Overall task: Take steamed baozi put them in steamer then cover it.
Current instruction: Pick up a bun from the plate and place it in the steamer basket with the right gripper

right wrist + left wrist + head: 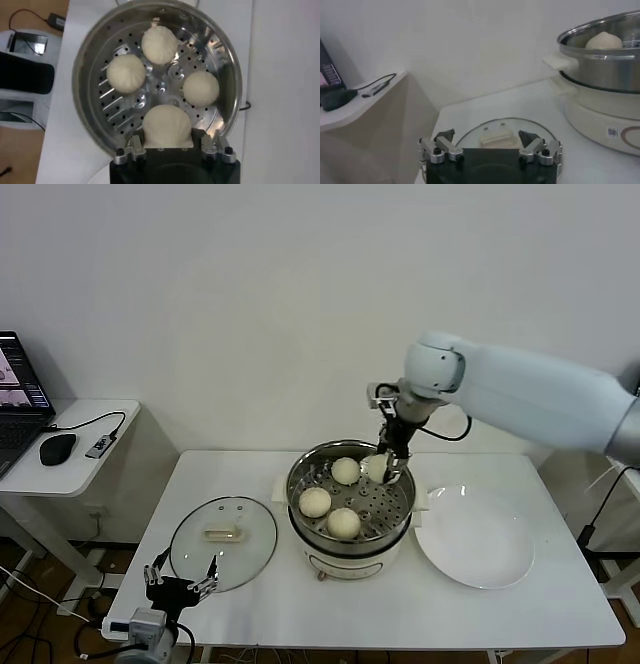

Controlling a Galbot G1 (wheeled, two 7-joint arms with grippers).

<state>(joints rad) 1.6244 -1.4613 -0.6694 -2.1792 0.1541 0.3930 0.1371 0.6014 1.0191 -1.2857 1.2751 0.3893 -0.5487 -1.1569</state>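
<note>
The steel steamer (pixel 297 487) stands on its cream base at the middle of the table. Three cream-white baozi (pixel 345 471) (pixel 315 502) (pixel 344 523) lie on its perforated tray. My right gripper (pixel 388 467) reaches down inside the far right of the pot, shut on the fourth baozi (pixel 167 125), low over the tray (pixel 105 107). The glass cover (pixel 240 556) lies flat on the table left of the steamer. My left gripper (pixel 180 580) is open and empty at the table's front left edge, just short of the cover (pixel 507 124).
An empty white plate (pixel 475 542) lies right of the steamer. A white side table (pixel 90 446) at the far left carries a laptop (pixel 20 399), a mouse (pixel 57 449) and a cable.
</note>
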